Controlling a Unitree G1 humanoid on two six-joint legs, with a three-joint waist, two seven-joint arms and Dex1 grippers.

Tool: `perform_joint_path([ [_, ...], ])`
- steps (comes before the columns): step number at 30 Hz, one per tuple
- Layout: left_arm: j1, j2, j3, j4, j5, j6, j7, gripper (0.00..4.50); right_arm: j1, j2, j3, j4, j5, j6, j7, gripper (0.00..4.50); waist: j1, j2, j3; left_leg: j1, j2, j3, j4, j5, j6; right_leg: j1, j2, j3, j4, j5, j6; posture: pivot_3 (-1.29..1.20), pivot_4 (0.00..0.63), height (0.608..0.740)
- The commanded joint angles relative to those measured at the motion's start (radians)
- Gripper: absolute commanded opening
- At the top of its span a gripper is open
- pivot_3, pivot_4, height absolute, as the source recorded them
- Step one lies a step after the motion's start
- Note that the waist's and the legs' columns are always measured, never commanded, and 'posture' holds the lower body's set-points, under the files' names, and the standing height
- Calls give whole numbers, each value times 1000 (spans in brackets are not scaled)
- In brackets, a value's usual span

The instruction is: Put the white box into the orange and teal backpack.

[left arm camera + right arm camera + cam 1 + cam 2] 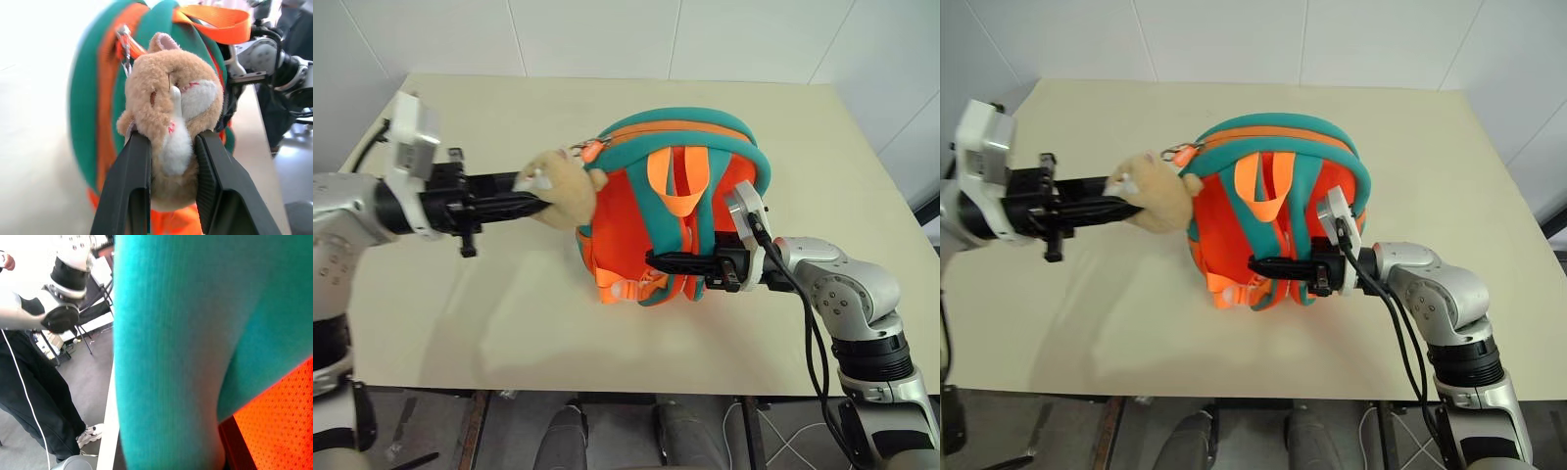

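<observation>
Closest up in the head view: right hand (651, 260), reaching in level from the right, fingers closed nearly all the way and buried in the straps low on the orange and teal backpack (685, 129). Hard to call whether a strap is actually pinched or just pressed. Backpack standing mid-bench (460, 323), strap side facing the camera, long axis running up to the rounded teal top. Bright orange body, fat teal trim, orange loop handle hanging over the back. Left hand (540, 201) coming in from the other side, so the pack sits right between the two.

Over to the left wrist view: both black fingers (129, 181) squeezed onto the tan plush toy (171, 98), fur bulging out between them. Grip still closing, open a little. Metal clip (124, 41) linking the toy to the orange seam along the top arch.

Right wrist view: mostly teal strap (166, 357) up close, orange mesh (279, 421) beside it.

Can't place the white box from any of this. Probably the zip end near that clip matters next, and left hand is the nearer one.
</observation>
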Motion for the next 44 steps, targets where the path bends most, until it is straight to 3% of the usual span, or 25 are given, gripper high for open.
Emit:
perform_joint_path([
  [1, 9, 59, 17, 109, 97, -104, -53, 1024, 8, 6, -27, -33, 13, -21, -10, 1, 1, 0, 0, 0, 0, 0, 0, 0, 0, 0, 0, 0, 0, 0, 0, 0, 150, 740],
  [6, 109, -10, -93, 183, 243, -281, -63, 1024, 24, 4, -35, -47, 16, -22, -26, 1, 2, 1, -1, 0, 0, 0, -2, 0, 0, 0, 0, 0, -1, -1, -1, 0, 150, 740],
  [11, 166, -149, -209, 223, 348, -409, -34, 1024, 46, 5, -50, -64, 26, -16, -59, 1, 5, 0, 0, 0, 1, 1, -3, 0, 0, 0, 0, 0, -1, -1, -2, 0, 150, 740],
  [19, 226, -258, -256, 257, 398, -470, -13, 1024, 86, 3, -57, -90, 15, -29, -114, 1, 6, 1, -1, 1, 0, 0, -1, 0, 0, 0, -1, 0, 1, -1, -1, 0, 150, 740],
  [23, 222, -257, -192, 167, 350, -401, 50, 1992, 118, -41, -97, -130, 30, -38, -95, 1237, 15, 1, -1, 1, 0, 0, 0, 0, 0, 0, -1, 0, 2, 0, -1, 0, 150, 740],
  [29, 334, -179, -115, -21, 262, -271, 36, 3912, 188, -156, -214, -170, 37, -50, -77, 3257, 19, 1, -1, 0, 0, 0, -2, 0, 1, 0, -1, 0, 0, 0, -1, 0, 150, 740],
  [31, 372, -154, -89, -59, 249, -247, 33, 4500, 263, -225, -231, -171, -42, -116, -33, 3976, 23, 1, -1, 1, 0, 0, -2, 0, 1, 0, -1, 0, 0, -1, -1, 0, 150, 740],
  [33, 393, -141, -68, -75, 240, -237, 33, 4500, 343, -280, -275, -149, -101, -185, -1, 4491, 26, 1, -1, 1, 0, 0, -2, 0, 1, 1, -1, 0, -1, -1, -2, 0, 150, 740],
  [39, 353, -156, -61, -88, 243, -252, 60, 4500, 415, -321, -422, -91, -116, -263, -2, 4491, 28, 1, 0, 1, 0, 1, 0, 0, 1, 2, -1, 0, -1, 0, -1, 0, 150, 740],
  [44, 327, -137, -65, -90, 235, -236, 37, 4500, 393, -312, -414, -19, -180, -339, -20, 4491, 22, 1, -1, 3, 0, 1, -1, 0, 1, 3, -1, 1, -1, 0, -1, 0, 150, 740],
])
